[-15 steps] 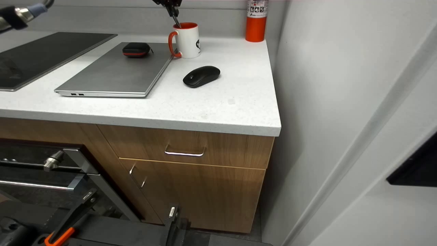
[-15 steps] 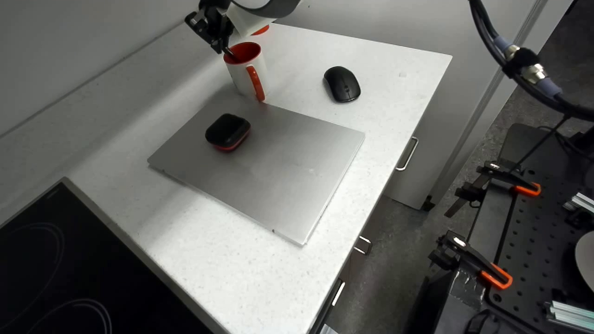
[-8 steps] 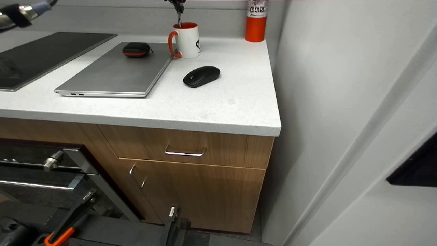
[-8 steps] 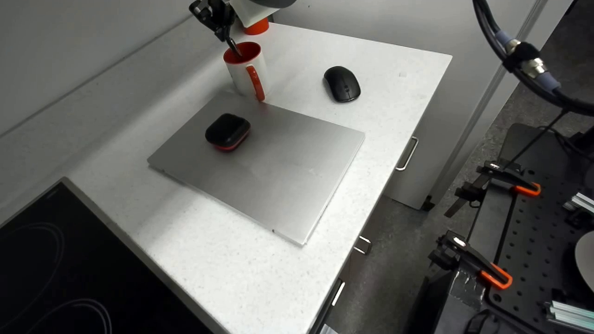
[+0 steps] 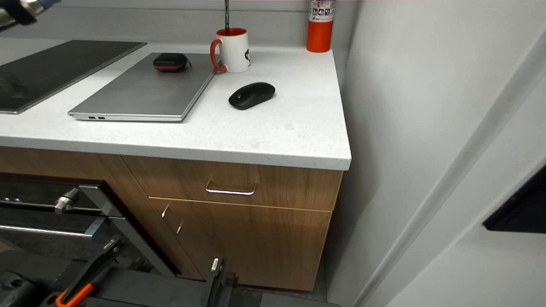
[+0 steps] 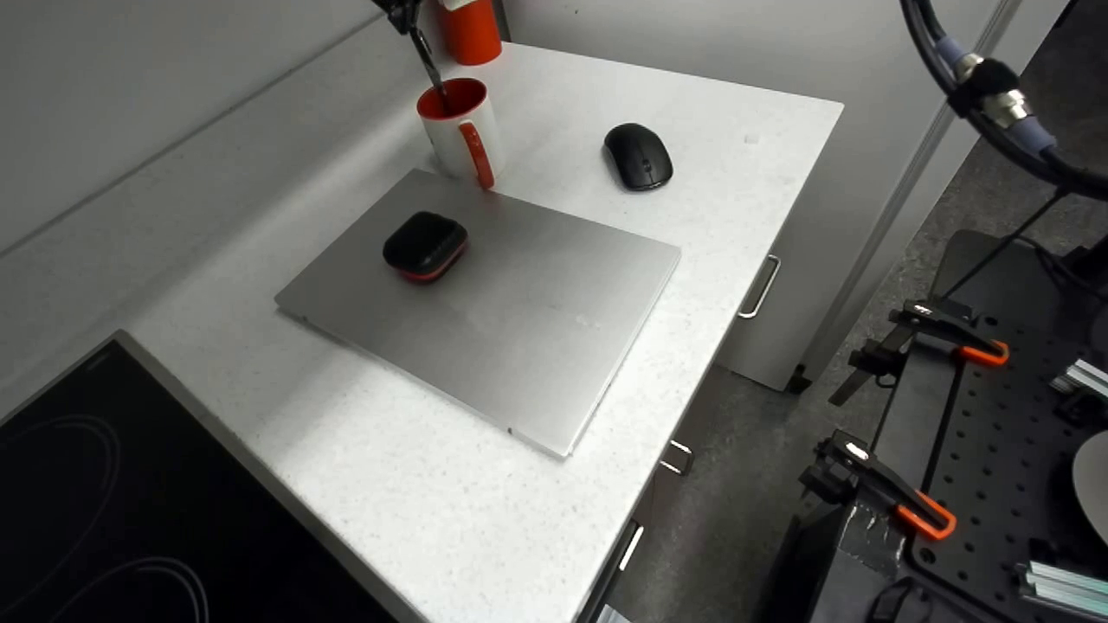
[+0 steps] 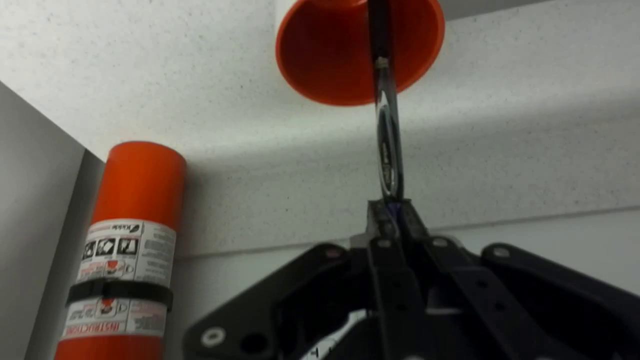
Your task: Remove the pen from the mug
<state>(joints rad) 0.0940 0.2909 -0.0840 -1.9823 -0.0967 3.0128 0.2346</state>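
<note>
The pen [image 7: 387, 115], slim and dark with a glossy metallic stretch toward its top, had its lower part within the mouth of the mug [image 5: 237, 53] in both exterior views; how far down its tip reached could not be told. The gripper [image 7: 393, 204] had it by the upper end, above the rim — both fingertips pinched against its sides. The mug stood upright on the pale speckled counter [image 5: 273, 134], white outside and orange-red within, its orange-red handle [image 5: 213, 54] turned toward the laptop [image 5: 140, 94]; whether handle and laptop touched was not clear. The laptop lay closed, grey lid up, and on its wall-side half sat a small black case [image 5: 170, 62] with a red band. A black mouse [image 5: 251, 95] rested near the mug, toward the counter's front edge. Well apart from the mug, by the wall, stood an orange-red canister [image 5: 319, 36] with a white label. On the laptop's far side from the mug was a black glass cooktop [image 6: 52, 519]. Below the counter came a wood-grained drawer [image 5: 290, 183] with a metal pull, and across the floor — a black perforated bench [image 6: 1013, 415] bearing orange-handled clamps [image 6: 952, 331].
</note>
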